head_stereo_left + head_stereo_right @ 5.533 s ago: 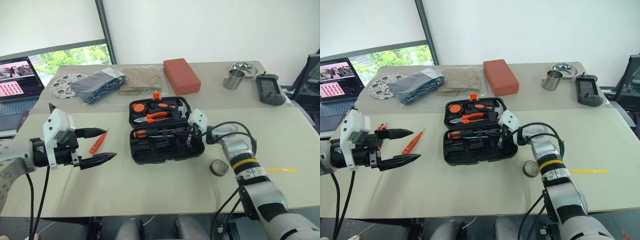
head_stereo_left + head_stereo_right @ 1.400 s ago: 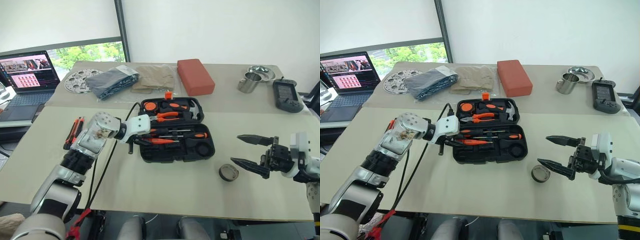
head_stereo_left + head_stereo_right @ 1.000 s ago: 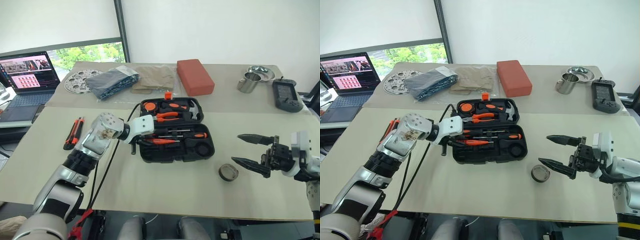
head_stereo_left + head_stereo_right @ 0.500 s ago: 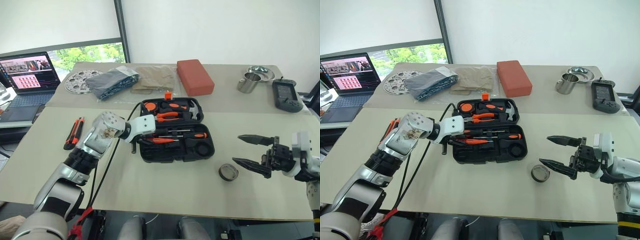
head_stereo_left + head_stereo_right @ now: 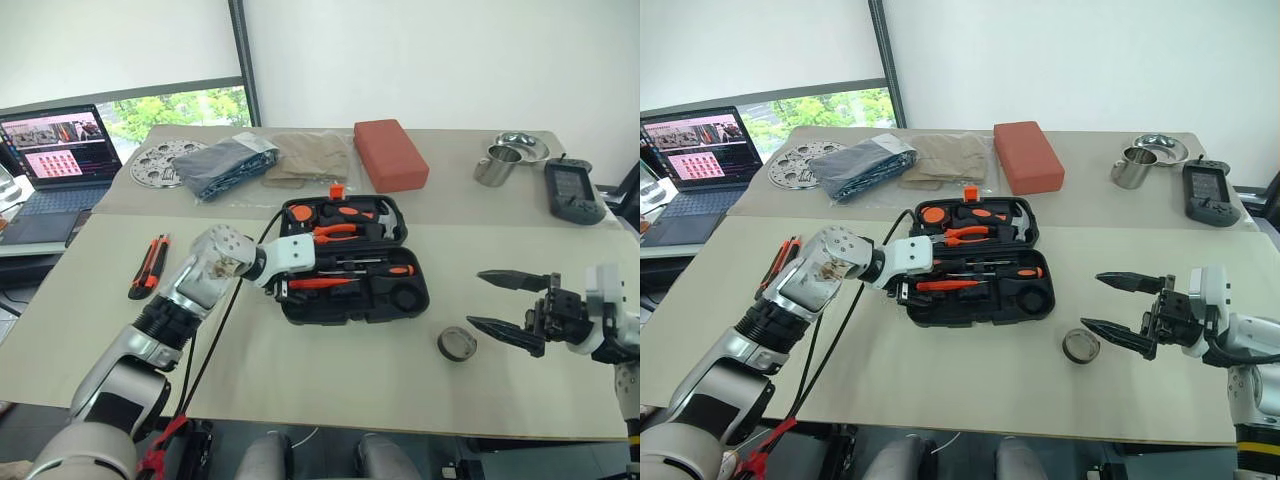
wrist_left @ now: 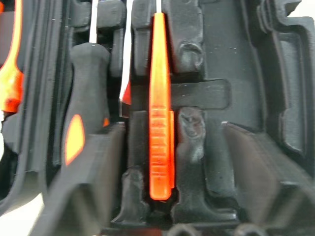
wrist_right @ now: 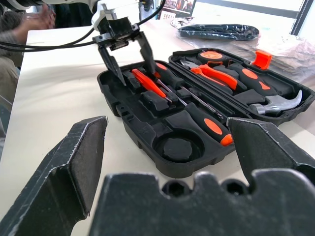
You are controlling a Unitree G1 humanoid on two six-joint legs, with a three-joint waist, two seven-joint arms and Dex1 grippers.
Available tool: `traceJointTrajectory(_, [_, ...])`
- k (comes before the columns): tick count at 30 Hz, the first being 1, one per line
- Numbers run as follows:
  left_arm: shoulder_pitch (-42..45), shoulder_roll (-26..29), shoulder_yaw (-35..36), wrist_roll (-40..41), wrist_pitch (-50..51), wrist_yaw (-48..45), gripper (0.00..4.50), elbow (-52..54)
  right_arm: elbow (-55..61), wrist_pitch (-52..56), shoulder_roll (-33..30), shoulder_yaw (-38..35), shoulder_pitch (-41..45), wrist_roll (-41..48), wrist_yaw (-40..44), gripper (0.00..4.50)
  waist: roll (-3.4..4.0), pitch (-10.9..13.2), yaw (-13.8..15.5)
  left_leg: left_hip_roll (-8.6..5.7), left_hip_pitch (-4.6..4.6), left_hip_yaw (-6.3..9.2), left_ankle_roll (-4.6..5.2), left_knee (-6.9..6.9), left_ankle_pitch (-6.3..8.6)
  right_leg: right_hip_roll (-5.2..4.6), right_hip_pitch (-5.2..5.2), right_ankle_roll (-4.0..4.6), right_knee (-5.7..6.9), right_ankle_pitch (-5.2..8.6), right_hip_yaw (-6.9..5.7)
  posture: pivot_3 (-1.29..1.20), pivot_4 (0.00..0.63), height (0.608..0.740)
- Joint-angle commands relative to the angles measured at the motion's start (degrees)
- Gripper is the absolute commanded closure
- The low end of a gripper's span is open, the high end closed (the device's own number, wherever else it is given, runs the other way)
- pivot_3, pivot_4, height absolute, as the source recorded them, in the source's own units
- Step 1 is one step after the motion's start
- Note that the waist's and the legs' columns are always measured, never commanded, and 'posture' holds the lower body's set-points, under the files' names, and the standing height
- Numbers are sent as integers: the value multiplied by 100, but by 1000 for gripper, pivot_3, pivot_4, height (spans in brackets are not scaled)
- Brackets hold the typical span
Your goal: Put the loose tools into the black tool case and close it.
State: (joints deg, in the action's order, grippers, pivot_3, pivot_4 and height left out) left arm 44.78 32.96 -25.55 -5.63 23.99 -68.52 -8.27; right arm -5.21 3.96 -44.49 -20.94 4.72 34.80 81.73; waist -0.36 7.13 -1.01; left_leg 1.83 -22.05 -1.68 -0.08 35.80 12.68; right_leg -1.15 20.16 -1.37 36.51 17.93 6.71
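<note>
A: Status on the black plastic clamshell tool case (image 5: 355, 270)?

B: Lid open, case in the middle of the beige table (image 5: 330, 380). Slim orange pen-like screwdriver (image 6: 160, 105) lies in its moulded slot. Long-shafted screwdrivers with black-and-orange handles (image 5: 385, 270) and the pliers and hammer in the lid half are seated too.

A: Left gripper (image 7: 125, 54)?

B: Jaws spread, one finger each side of the orange screwdriver, not pinching it. Looks released.

A: Right gripper (image 5: 1130, 310)?

B: Wide open, holding nothing, hovering beside the small grey ring-shaped roll (image 5: 456, 345), which sits on the table near the case's right front corner.

A: What's left?

B: Roll is out; the round recess in the case is empty, probably its place. Orange-and-black utility knife (image 5: 146, 266) lies well left of the case. Then the lid. I'd say a bit over halfway.
</note>
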Motion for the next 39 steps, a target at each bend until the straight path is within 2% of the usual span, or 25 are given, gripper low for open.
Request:
traceJointTrajectory(1, [249, 178, 441, 163, 182, 25, 223, 766, 24, -78, -180, -99, 127, 28, 69, 0, 0, 0, 3, 0, 0, 0, 0, 1, 0, 0, 1, -1, 5, 0, 2, 0, 150, 740])
traceJointTrajectory(8, [506, 237, 1054, 617, 454, 127, 223, 1128, 46, -111, -181, -139, 64, 32, 46, 0, -2, 2, 1, 0, 3, 0, 0, 7, 0, 0, 1, -1, 15, 1, 1, 0, 150, 740])
traceJointTrajectory(11, [386, -266, 1504, 1267, 537, 291, 223, 861, 55, -126, -175, -149, 45, 33, 32, 0, -3, 2, 10, 1, 3, 2, 0, 10, 0, 0, 0, -2, 18, 1, 0, 0, 150, 740])
traceJointTrajectory(12, [298, -433, 1620, 1419, 471, 351, 740, 694, 63, -128, -172, -150, 44, 34, 22, 0, -3, 2, 13, 1, 3, 5, 0, 11, 0, -1, 0, -3, 18, 2, 1, 0, 150, 740])
traceJointTrajectory(17, [-203, -929, 1854, 1969, -8, 251, 2447, 148, 114, -131, -169, -162, 29, 45, -18, 0, 7, -4, -10, 0, 6, 7, 0, 13, 0, -1, 2, -6, 24, 4, 3, 0, 150, 740])
traceJointTrajectory(22, [-517, -1177, 1929, 2054, -564, 319, 4362, -635, 177, -145, -194, -228, -65, 67, -45, 0, 4, -2, -6, -1, 3, 8, 0, 17, 0, 3, 3, -6, 26, 3, 2, 0, 150, 740])
traceJointTrajectory(23, [-549, -1217, 1941, 2056, -659, 337, 4487, -770, 190, -147, -196, -242, -89, 74, -52, 0, 5, -3, -3, -2, 5, 7, 0, 17, 0, 3, 2, -6, 26, 3, 3, 0, 150, 740])
traceJointTrajectory(39, [-522, -1351, 1586, 1533, -1686, 277, 4487, -2112, 434, -162, -163, -338, -364, 87, -224, 0, 4, -2, 2, -5, 0, 6, 0, 17, 0, 3, 1, -7, 23, 4, 2, 0, 150, 740])
